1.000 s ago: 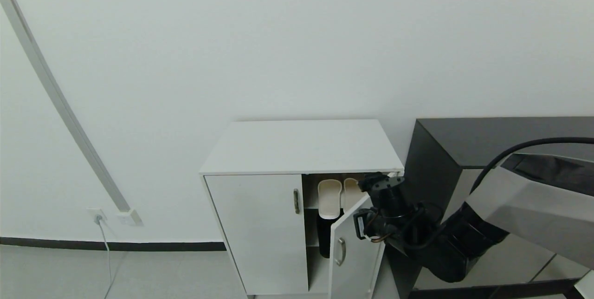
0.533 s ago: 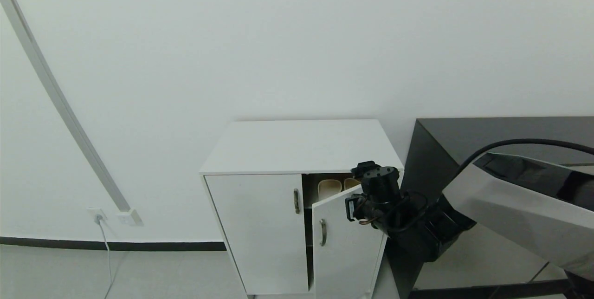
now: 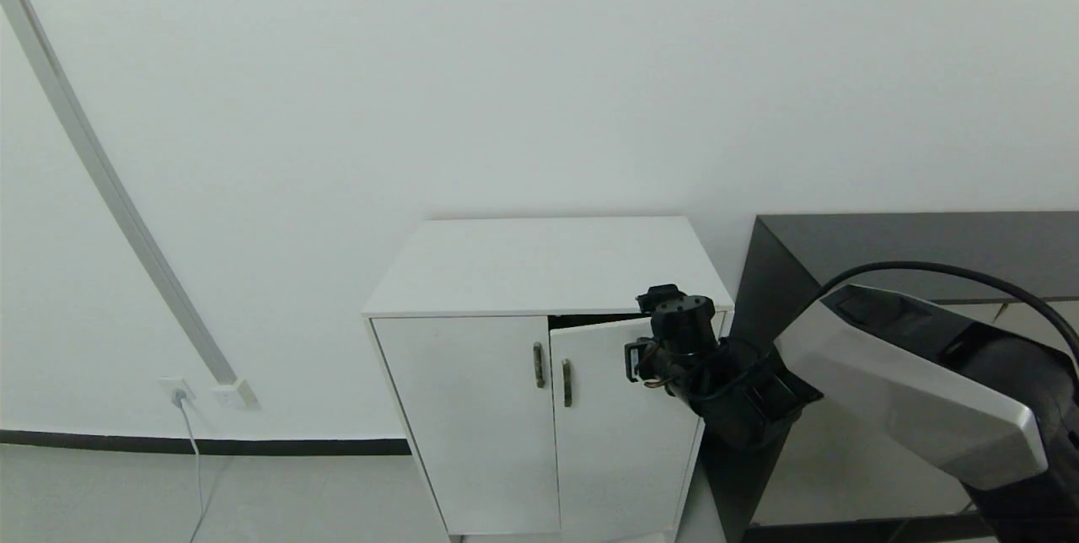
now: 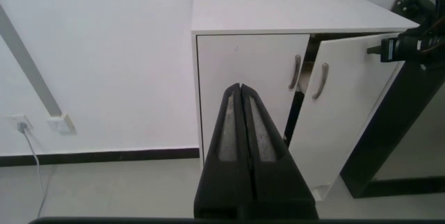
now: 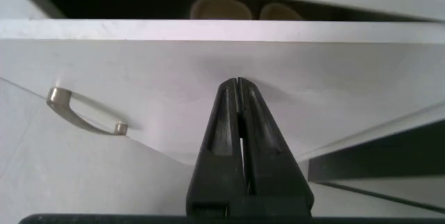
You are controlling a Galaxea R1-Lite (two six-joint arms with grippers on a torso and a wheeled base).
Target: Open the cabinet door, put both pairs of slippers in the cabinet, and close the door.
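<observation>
White laminate makes up the cabinet (image 3: 539, 265), which stands against the wall in the head view. It has two doors. The left door (image 3: 464, 416) is flush shut, and the right door (image 3: 624, 442) is nearly shut, with a thin dark gap along its top edge. Two metal handles sit side by side where the doors meet, the left handle (image 3: 538, 364) and the right handle (image 3: 566, 383). The right arm (image 3: 725, 391) covers the right door's upper outer corner. One black sideboard (image 3: 885, 248) stands just beside the cabinet on the right. One wall socket (image 3: 175, 392) with a cable plugged in and one grey conduit strip (image 3: 110, 180) are close together on the left.

From the left wrist, the left gripper (image 4: 240, 88) hangs in front of the cabinet, well apart from it, its two fingers pressed together on nothing. Beyond it the right door stands slightly ajar.

From the right wrist, the right gripper (image 5: 240, 83) has its two fingers together and empty, tips set against the right door's face. Over the door's top edge, two beige slippers (image 5: 219, 7) lie side by side inside the cabinet. The door hides everything below them.
</observation>
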